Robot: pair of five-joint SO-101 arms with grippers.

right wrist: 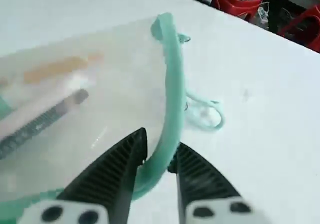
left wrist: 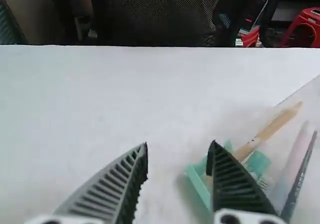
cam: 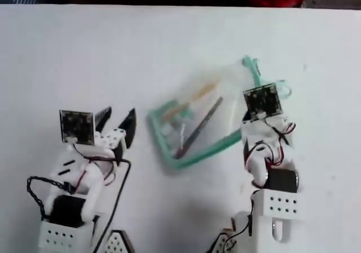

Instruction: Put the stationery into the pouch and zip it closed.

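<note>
A clear pouch [cam: 197, 118] with teal edging lies tilted at the middle of the white table. Inside it are a wooden pencil [cam: 200, 95], a dark pen [cam: 204, 123] and other stationery. My right gripper [right wrist: 161, 151] is shut on the pouch's teal edge [right wrist: 172, 84] at its right end, near the teal pull loop [right wrist: 205, 116]. In the high view the right wrist camera [cam: 262, 102] covers those fingers. My left gripper [cam: 121, 113] stands open just left of the pouch's near-left corner [left wrist: 200, 179], holding nothing. The pencil [left wrist: 272, 129] and pen [left wrist: 300, 169] show through the plastic.
The white table [cam: 84, 50] stretches wide to the left and behind the pouch, ending at a dark far edge. Red stools [left wrist: 305, 27] and chair legs stand beyond it. Black cables [cam: 115, 196] trail from the left arm's base.
</note>
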